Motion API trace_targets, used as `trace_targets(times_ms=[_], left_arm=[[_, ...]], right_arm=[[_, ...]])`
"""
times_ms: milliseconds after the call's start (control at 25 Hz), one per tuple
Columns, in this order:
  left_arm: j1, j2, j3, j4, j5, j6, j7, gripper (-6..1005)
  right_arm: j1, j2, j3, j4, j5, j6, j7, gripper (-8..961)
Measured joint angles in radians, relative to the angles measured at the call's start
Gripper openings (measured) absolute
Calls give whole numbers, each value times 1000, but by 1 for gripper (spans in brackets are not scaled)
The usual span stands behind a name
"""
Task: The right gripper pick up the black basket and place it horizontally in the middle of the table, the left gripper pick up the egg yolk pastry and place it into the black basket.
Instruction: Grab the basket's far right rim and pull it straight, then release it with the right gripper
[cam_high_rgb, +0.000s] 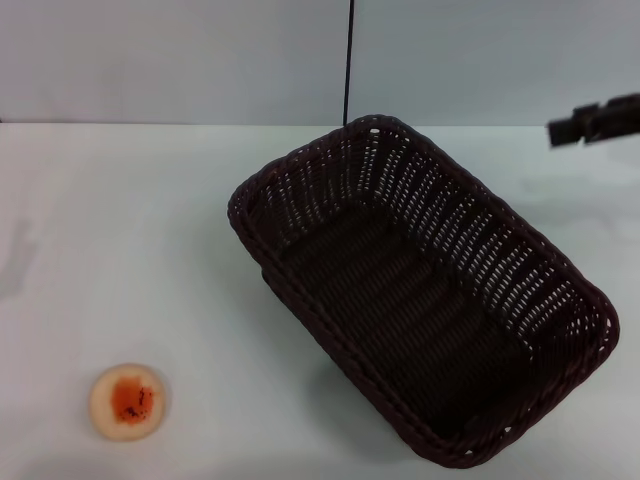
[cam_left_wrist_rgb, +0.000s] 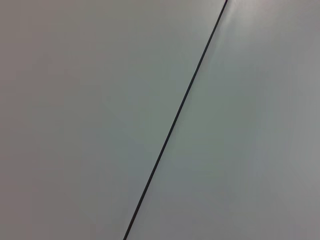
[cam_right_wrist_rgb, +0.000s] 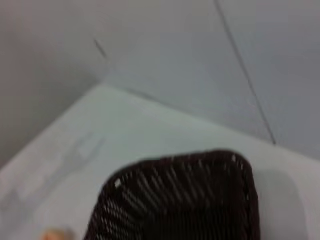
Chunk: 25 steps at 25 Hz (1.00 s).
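Observation:
The black basket (cam_high_rgb: 420, 290) stands on the white table (cam_high_rgb: 130, 220), right of the middle, lying slantwise with one corner toward the back and one toward the front right. It is empty. The egg yolk pastry (cam_high_rgb: 127, 401) lies on the table at the front left, far from the basket. A part of my right gripper (cam_high_rgb: 595, 122) shows at the far right, above the table behind the basket and apart from it. The right wrist view shows the basket's far end (cam_right_wrist_rgb: 185, 200) and a sliver of the pastry (cam_right_wrist_rgb: 54, 233). My left gripper is out of view.
A pale wall with a thin black vertical seam (cam_high_rgb: 349, 60) runs behind the table; the left wrist view shows only this wall and seam (cam_left_wrist_rgb: 175, 120). Bare tabletop lies between the pastry and the basket.

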Motion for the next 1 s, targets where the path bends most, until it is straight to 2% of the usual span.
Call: trace_targets(times_ms=[40,160,240,280,560,680,1000], left_arm=[[0,0,0,0,0,0,0,815],[0,0,0,0,0,0,0,814],[0,-1,0,0,0,-1,0,814],[0,-1,0,0,0,-1,0,814],[0,-2,0,0,2,-9,0,814],[0,-2,0,0,2,-10,0,814],[1,-2,0,0,1,-12,0,814]], right_arm=[[13,0,-20,4,-25,1,7,643],[52,0,-69,18,-112,6,29,738],[75,7,-91,27,-166,8,37,802],[75,7,-91,27,-166,8,37,802],[125,59,-144,47,-321,22,42,800],[132,71,-154,62,-356,29,43,799],[133,80,-194,117,-371,52,44,797]])
